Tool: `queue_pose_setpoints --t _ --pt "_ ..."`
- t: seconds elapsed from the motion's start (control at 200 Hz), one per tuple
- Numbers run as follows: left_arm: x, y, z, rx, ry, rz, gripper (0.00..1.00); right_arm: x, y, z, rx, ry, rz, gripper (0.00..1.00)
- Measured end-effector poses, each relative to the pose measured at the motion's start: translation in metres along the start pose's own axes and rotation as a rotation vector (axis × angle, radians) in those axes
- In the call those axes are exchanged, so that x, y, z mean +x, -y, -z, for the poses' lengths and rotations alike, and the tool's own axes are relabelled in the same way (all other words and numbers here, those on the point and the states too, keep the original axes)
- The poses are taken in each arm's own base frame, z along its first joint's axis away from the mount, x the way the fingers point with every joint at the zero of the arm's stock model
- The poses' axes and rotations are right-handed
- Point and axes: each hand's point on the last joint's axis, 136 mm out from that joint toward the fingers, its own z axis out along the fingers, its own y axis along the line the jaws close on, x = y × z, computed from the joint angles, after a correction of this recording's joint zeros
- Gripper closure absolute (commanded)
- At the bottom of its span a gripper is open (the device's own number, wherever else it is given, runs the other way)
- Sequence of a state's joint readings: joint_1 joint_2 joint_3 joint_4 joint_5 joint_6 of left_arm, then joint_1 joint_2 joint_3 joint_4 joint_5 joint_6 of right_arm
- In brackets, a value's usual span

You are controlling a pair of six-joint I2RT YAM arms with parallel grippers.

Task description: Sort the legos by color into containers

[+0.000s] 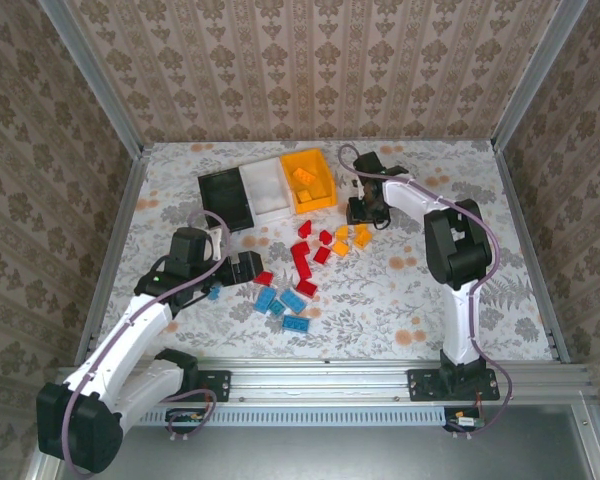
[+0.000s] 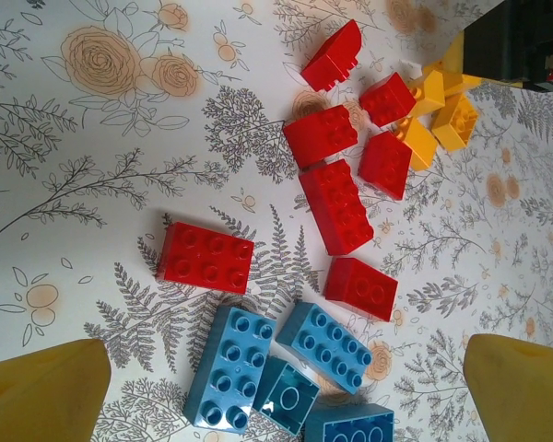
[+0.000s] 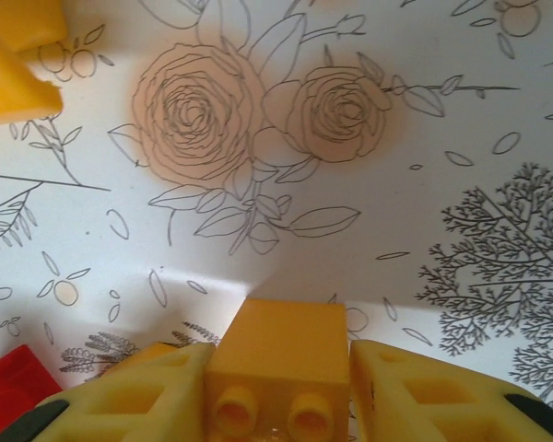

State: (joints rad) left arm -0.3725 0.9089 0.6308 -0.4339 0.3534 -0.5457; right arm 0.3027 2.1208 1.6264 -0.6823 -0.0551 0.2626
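Note:
My right gripper (image 1: 365, 212) sits low over the table beside the orange bin, closing on a yellow lego (image 3: 281, 354) between its fingers (image 3: 147, 396). More yellow legos (image 1: 350, 240) lie just below it. Red legos (image 1: 305, 255) are scattered mid-table, with blue legos (image 1: 280, 302) nearer me. My left gripper (image 1: 252, 266) hangs open above the blue legos (image 2: 235, 368) and a red lego (image 2: 205, 258), touching none. The containers stand in a row at the back: black (image 1: 227, 215), white (image 1: 270, 208), orange (image 1: 318, 200).
Yellow bricks lie inside the orange bin. One blue brick (image 1: 212, 293) lies beside my left arm. A red brick (image 3: 9, 391) and another yellow one (image 3: 9, 55) lie near the right gripper. Patterned walls enclose the table on three sides.

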Motion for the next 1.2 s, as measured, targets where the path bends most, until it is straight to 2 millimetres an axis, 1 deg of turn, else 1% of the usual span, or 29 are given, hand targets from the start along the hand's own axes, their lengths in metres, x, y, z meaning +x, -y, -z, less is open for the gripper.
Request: queue_pose_setpoints --t 0.08,0.175,0.33,0.43,0.495,0.6,0.73,0.805,0.9,0.97,1.035,1.095,1.2 --pt "0.0 0.0 0.0 -0.001 0.001 0.0 0.0 0.0 0.001 0.0 0.001 0.0 -0.004 0.56" --pt "0.0 0.0 0.0 -0.003 0.001 0.0 0.0 -0.001 0.002 0.0 0.001 0.001 -0.006 0.61" --pt "0.0 0.0 0.0 -0.003 0.001 0.0 0.0 -0.001 0.002 0.001 -0.002 0.013 -0.019 0.62" --pt "0.0 -0.001 0.0 -0.003 0.002 0.0 0.0 0.0 0.002 0.007 -0.006 0.025 -0.036 0.62" --pt "-0.001 -0.001 0.0 -0.006 0.003 0.0 0.0 -0.004 0.0 0.016 -0.015 0.047 -0.051 0.61" --pt "-0.001 -0.002 0.0 -0.01 0.005 0.0 0.0 -0.019 -0.01 0.04 -0.062 0.118 -0.075 0.62" --pt "0.0 -0.002 0.0 -0.01 0.004 0.001 0.0 -0.046 -0.032 0.074 -0.182 0.231 -0.112 0.62" --pt "0.0 -0.003 -0.001 -0.011 0.003 0.001 0.0 -0.063 -0.046 0.087 -0.26 0.285 -0.132 0.62" --pt "0.002 -0.004 -0.002 -0.013 -0.001 0.002 0.0 -0.082 -0.062 0.099 -0.348 0.329 -0.151 0.63" --pt "0.004 -0.005 -0.002 -0.015 -0.006 0.005 0.0 -0.099 -0.075 0.102 -0.407 0.364 -0.158 0.63" --pt "0.005 -0.006 -0.003 -0.017 -0.009 0.006 0.0 -0.115 -0.085 0.098 -0.449 0.385 -0.163 0.63" --pt "0.006 -0.007 -0.003 -0.019 -0.012 0.007 0.0 -0.125 -0.092 0.089 -0.47 0.388 -0.168 0.63" --pt "0.007 -0.008 -0.004 -0.021 -0.016 0.009 0.0 -0.139 -0.106 0.066 -0.494 0.377 -0.17 0.61"
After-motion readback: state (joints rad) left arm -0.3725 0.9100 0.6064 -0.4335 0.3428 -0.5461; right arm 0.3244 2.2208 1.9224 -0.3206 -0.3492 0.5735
